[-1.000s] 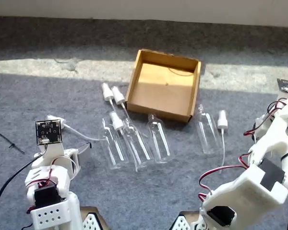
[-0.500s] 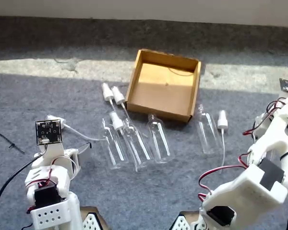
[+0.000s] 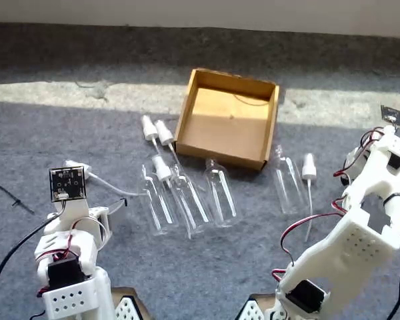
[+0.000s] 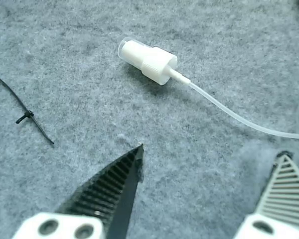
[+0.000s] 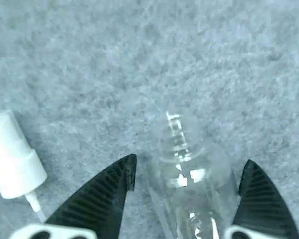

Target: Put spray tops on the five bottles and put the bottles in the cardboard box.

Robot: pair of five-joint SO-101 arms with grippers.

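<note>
The grey carpet (image 3: 67, 133) holds everything. At the far middle sits the cardboard box (image 3: 220, 155) (no bottle lies in it yet). A bunch of bottles (image 3: 187, 197) lies flat just near of it. The right gripper (image 5: 190, 162) is wide open, one jaw on each side of the right bottle (image 5: 189, 174), with a spray top (image 5: 12, 159) just beside. The left gripper (image 4: 212, 152) also gapes, holding nothing, near the left spray top (image 4: 148, 59). I think this is the first grab: next, the right jaws should squeeze the bottle gently.
</note>
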